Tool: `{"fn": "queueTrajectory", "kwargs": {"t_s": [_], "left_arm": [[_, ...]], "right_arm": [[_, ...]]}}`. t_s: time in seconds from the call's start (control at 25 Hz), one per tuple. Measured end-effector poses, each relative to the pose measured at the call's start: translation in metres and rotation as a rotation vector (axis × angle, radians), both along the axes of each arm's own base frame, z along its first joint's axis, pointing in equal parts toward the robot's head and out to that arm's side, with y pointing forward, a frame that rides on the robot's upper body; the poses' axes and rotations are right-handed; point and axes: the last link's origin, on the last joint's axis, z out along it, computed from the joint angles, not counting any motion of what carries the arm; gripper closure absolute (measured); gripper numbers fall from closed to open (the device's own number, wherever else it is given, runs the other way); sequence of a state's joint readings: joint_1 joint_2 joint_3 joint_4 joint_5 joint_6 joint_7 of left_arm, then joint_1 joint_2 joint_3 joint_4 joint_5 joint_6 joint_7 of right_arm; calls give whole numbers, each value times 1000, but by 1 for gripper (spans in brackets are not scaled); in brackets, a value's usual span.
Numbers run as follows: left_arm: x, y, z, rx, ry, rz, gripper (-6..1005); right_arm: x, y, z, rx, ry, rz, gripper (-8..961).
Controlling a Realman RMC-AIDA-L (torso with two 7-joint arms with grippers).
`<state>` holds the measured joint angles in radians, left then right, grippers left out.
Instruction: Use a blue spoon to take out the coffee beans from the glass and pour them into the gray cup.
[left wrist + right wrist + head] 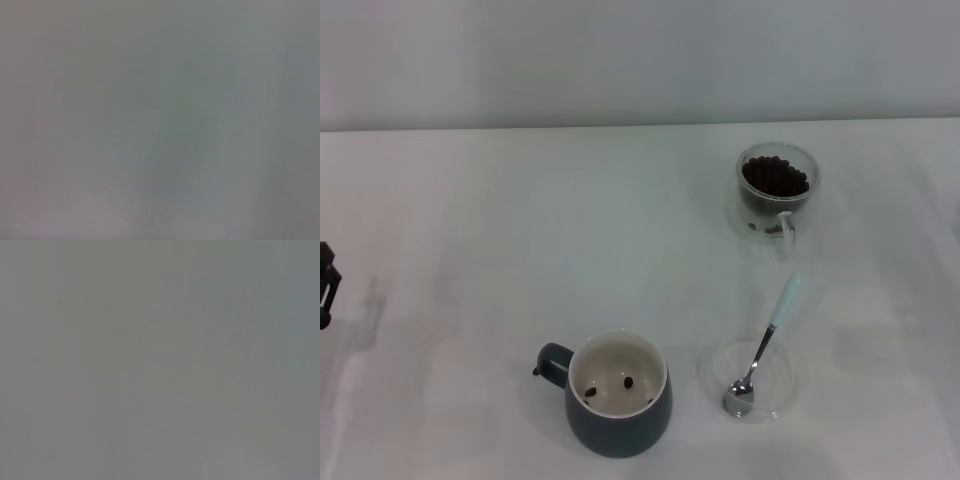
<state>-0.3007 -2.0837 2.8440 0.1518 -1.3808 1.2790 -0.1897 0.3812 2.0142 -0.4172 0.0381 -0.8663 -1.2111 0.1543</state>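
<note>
Shiny-bowled blue spoon [764,345] rests in clear round saucer [748,379]; left claw [326,283] state unclear

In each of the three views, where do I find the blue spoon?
Head view: the blue spoon lies lower right, bowl in the clear saucer, handle pointing toward the glass.
Left wrist view: not in it, only a plain surface.
Right wrist view: not in it.
Shared landmark: none; only the head view shows objects.
</note>
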Motion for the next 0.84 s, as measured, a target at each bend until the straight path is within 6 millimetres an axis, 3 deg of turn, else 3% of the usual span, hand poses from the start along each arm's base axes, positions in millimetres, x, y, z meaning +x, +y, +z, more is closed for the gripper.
{"fn": "queueTrajectory", "kwargs": {"t_s": [0.84], "left_arm": [[10, 15, -3, 26, -55, 13, 336]], "right_arm": [[6, 13, -11, -69, 16, -89, 109]]}}
